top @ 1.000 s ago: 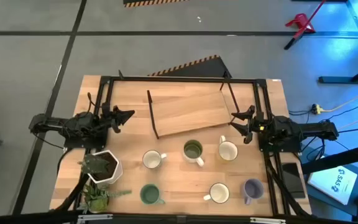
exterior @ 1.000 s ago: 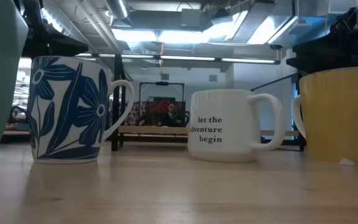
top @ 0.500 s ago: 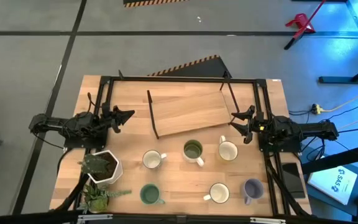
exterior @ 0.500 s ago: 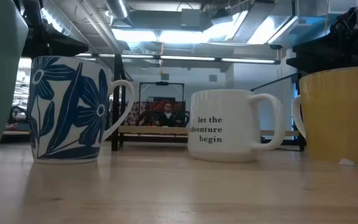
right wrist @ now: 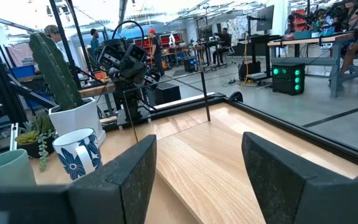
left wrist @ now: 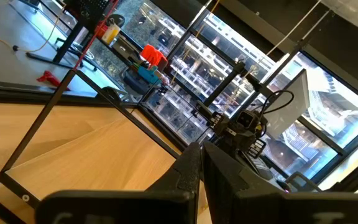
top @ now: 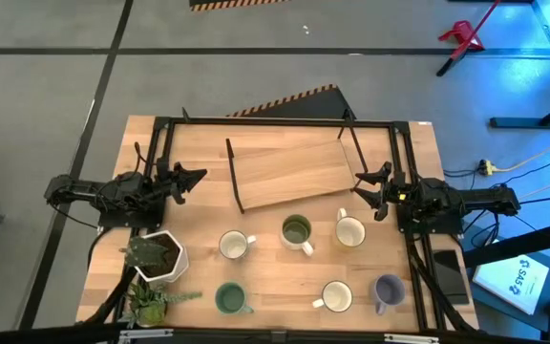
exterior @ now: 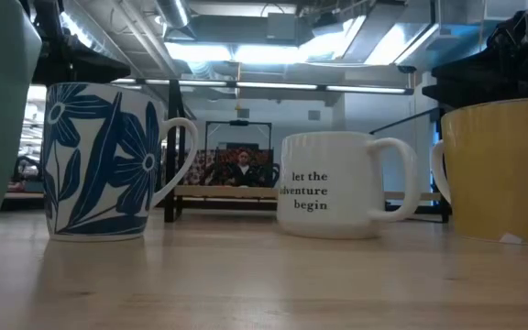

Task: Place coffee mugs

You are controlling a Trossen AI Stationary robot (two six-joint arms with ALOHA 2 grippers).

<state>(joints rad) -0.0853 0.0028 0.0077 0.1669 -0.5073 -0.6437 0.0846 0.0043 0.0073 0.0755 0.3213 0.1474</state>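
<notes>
Left gripper: we see the left gripper (top: 197,176) at the table's left side, beside the wooden tray (top: 289,173), its fingers (left wrist: 191,174) pressed together on nothing.
Right gripper: we see the right gripper (top: 363,183) at the tray's right end, jaws spread wide and empty.
Mugs: we count six coffee mugs on the table in front of the tray, none on it: blue-patterned mug (top: 234,246), olive mug (top: 297,231), cream mug (top: 349,231), teal mug (top: 229,300), white mug (top: 337,297), lavender mug (top: 388,290).
Plant pot: we see the plant pot (top: 160,258) left of the mugs.
</notes>
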